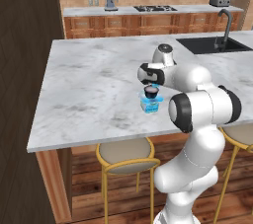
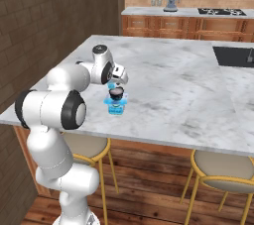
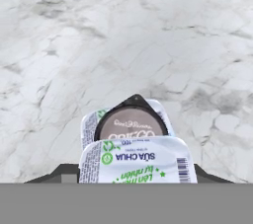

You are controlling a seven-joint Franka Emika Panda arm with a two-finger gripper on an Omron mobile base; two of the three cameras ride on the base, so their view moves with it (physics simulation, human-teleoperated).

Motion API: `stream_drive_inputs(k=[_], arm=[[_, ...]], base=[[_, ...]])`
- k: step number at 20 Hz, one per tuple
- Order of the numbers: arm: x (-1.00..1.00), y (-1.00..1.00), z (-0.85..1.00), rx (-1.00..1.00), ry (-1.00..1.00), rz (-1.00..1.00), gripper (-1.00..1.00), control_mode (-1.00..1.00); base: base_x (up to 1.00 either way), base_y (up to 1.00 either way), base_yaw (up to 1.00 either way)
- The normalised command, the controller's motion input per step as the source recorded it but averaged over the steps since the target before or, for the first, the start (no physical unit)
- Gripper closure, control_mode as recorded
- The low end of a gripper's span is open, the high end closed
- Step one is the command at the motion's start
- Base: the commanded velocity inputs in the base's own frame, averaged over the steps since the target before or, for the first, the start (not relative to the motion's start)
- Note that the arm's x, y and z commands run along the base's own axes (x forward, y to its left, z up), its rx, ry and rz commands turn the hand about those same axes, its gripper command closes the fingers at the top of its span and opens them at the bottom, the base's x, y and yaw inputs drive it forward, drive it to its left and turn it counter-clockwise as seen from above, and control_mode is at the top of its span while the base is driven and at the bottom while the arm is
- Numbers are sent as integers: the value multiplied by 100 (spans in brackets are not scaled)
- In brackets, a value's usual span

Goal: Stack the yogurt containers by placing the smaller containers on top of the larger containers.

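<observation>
The gripper (image 1: 150,89) is hovering over the marble counter (image 1: 89,90). Directly under its fingers, the dark cup (image 1: 150,93) is sitting on the wide light-blue tub (image 1: 149,105), so one stack seems done. In the hand view, a white-lidded cup (image 3: 138,165) is sitting between the fingers, nearest the camera, seemingly awaiting stacking. Whether the fingers are spread or pinching, I cannot tell.

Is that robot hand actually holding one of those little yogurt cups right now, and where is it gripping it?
It cannot be told. The gripper sits right over the dark cup, which rests on the light-blue tub, but its fingertips are hidden.
</observation>
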Motion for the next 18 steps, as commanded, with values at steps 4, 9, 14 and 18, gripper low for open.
stream_drive_inputs(k=[4, 9, 14, 18], arm=[[0, 0, -10, 1, 0, 0, 100, -100], [0, 0, -11, 3, 0, 0, 100, -100], [0, 0, 0, 0, 0, 0, 100, -100], [8, -3, -4, 0, -1, 0, 100, -100]], base=[[0, 0, 0], [0, 0, 0], [0, 0, 0], [0, 0, 0]])
